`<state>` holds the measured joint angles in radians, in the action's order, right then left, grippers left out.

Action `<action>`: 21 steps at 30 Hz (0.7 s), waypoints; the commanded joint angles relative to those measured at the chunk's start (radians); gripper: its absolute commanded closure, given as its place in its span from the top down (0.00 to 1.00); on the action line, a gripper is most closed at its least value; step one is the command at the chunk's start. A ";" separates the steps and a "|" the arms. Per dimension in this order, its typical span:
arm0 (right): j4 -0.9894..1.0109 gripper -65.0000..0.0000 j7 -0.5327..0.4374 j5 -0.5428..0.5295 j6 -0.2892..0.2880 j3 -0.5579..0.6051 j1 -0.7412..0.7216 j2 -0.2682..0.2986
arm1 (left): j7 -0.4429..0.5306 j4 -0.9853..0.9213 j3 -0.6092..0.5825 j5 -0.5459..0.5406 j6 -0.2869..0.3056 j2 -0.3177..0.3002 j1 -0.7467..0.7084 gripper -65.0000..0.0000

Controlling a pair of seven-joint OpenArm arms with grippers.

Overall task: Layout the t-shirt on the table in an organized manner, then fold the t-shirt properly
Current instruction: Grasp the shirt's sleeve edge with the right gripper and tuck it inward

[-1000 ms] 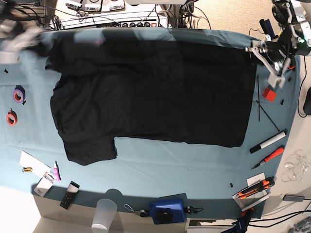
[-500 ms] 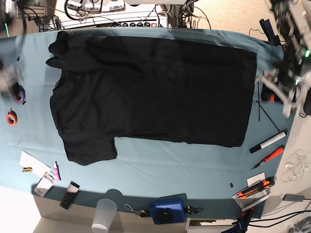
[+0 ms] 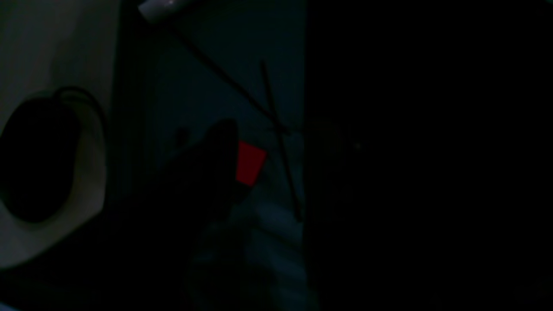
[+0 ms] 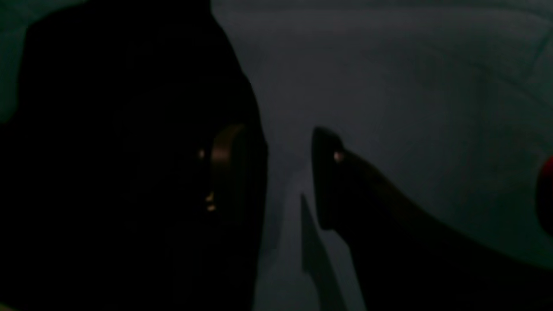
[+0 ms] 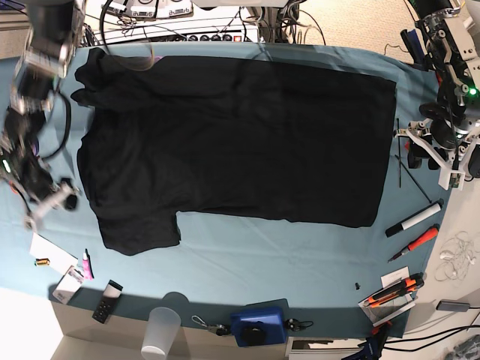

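You're looking at one t-shirt (image 5: 232, 139) on one surface (image 5: 247, 259), with two grippers in play: the left gripper (image 5: 429, 154) and the right gripper (image 5: 51, 201). Count the extras along the edges: one marker (image 5: 413, 219), one red-handled tool (image 5: 415, 243), one utility knife (image 5: 394, 292), one clear cup (image 5: 160, 332), one blue case (image 5: 257, 325), one small black remote (image 5: 107, 301), and one red block (image 3: 249, 163) in the left wrist view.
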<state>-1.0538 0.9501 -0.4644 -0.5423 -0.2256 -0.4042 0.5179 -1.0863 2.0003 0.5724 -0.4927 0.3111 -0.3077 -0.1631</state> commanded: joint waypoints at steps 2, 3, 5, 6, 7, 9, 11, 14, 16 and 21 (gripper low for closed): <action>0.000 0.38 -0.050 0.037 0.002 0.026 -0.040 -0.002 | 0.036 0.014 0.006 -0.010 0.000 -0.014 0.011 0.43; 0.011 0.38 -0.063 0.062 0.010 0.040 -0.042 -0.013 | 0.041 0.014 0.006 -0.013 0.000 -0.014 0.011 0.43; 0.044 0.38 -0.066 0.100 0.015 0.072 -0.041 -0.036 | 0.040 0.014 0.006 -0.033 0.000 -0.014 0.011 0.43; 0.066 0.38 -0.064 0.120 0.022 0.089 -0.041 -0.046 | 0.040 0.014 0.006 -0.040 0.000 -0.013 0.011 0.43; 0.091 0.38 -0.064 0.134 0.030 0.103 -0.041 -0.055 | 0.040 0.014 0.006 -0.048 0.000 -0.014 0.011 0.43; 0.127 0.38 -0.070 0.145 0.036 0.119 -0.039 -0.064 | 0.040 0.014 0.006 -0.050 0.000 -0.014 0.011 0.43; 0.132 0.37 -0.056 0.144 0.036 0.121 -0.034 -0.064 | 0.040 0.014 0.006 -0.050 0.000 -0.014 0.011 0.43; 0.106 0.10 0.056 0.140 0.047 0.119 -0.037 -0.054 | 0.040 0.014 0.006 -0.048 0.000 -0.014 0.011 0.43; 0.053 0.00 0.120 0.140 0.047 0.119 -0.034 -0.046 | 0.042 0.014 0.006 -0.050 0.000 -0.014 0.011 0.43; -0.162 0.00 0.211 0.051 0.047 0.119 0.011 -0.007 | 0.060 0.014 0.006 -0.054 0.000 -0.013 0.011 0.43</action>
<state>-1.1980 1.1835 -0.4091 -0.4919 -0.0978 -0.3584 0.4854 -1.0523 2.0003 0.5724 -0.5354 0.3111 -0.3077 -0.1631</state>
